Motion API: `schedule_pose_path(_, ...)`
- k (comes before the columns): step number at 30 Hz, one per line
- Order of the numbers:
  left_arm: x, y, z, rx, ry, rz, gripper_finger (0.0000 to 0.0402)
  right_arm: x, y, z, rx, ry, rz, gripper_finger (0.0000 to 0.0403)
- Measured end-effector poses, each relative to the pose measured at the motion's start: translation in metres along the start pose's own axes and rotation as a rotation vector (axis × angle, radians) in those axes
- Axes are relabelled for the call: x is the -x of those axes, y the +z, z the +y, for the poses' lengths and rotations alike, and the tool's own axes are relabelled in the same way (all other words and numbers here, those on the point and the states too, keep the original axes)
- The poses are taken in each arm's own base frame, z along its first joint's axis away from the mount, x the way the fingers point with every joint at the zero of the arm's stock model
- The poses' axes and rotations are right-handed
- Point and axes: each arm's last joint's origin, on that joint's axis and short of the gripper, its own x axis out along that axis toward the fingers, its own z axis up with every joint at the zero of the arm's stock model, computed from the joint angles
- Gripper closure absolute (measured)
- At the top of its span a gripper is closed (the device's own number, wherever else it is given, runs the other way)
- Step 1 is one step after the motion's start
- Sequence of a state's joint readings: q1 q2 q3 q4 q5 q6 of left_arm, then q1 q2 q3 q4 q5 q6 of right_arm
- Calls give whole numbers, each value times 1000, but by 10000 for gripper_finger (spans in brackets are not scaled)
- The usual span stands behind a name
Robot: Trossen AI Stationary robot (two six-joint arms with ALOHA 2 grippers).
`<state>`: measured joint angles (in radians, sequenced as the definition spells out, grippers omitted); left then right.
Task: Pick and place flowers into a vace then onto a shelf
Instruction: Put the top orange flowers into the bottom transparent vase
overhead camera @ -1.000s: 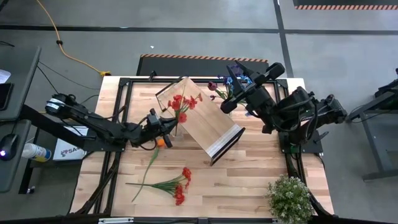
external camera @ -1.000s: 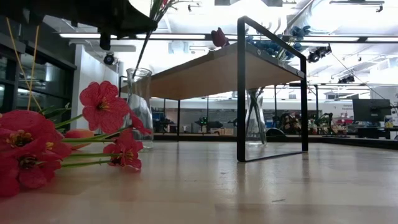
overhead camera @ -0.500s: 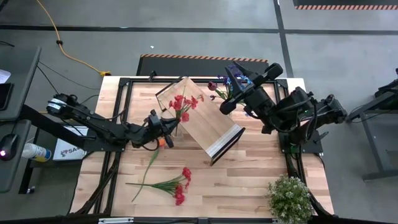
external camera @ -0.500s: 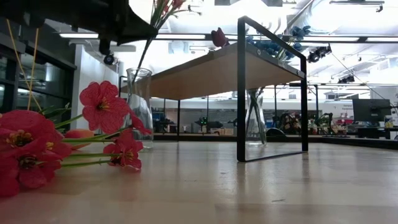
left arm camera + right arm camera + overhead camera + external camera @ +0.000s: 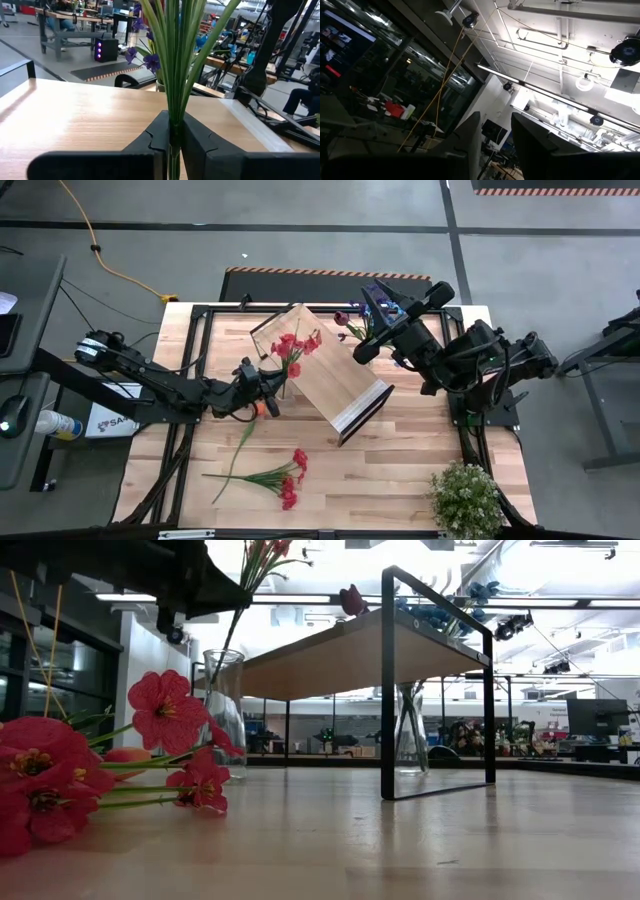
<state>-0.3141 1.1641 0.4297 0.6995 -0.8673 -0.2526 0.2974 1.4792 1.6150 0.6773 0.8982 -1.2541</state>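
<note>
My left gripper [image 5: 268,387] [image 5: 172,131] is shut on a bunch of red flowers [image 5: 295,345] over a glass vase [image 5: 222,710]. The vase stands on the table left of the shelf [image 5: 335,380]. The stems [image 5: 225,635] slant down into the vase's mouth. My right gripper [image 5: 372,305] [image 5: 496,140] is raised beyond the shelf's far side, open, with nothing between its fingers. Near it are blue flowers [image 5: 480,590] and a maroon flower [image 5: 350,600], above a second vase [image 5: 410,730] behind the shelf. More red flowers [image 5: 285,480] lie on the table near the front. My left gripper pinches the bundle of green stems [image 5: 173,117] between its two fingers, below the blooms. The fingers come in level from the table's left and lie across the stems. The bunch stands tilted, with blooms above the fingers and lower stem ends inside the vase.
A bushy pale-green potted plant [image 5: 465,498] stands at the near right corner. One orange flower [image 5: 258,409] lies with its stem on the table below my left gripper. The shelf stands slantwise in the middle of the table on its dark frame [image 5: 388,690].
The bunch in my left gripper has tipped a little over the vase, and more of its stems now fan out above the gripper in the low view. My left gripper has come down a little; my right arm has stayed in place.
</note>
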Motion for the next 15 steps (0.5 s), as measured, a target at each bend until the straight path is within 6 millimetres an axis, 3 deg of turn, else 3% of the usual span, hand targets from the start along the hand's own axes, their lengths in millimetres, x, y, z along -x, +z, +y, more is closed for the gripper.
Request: schedule_pose_path(15,0,0,-1,17,-49,13,309,0,0,0,0,0,0,304)
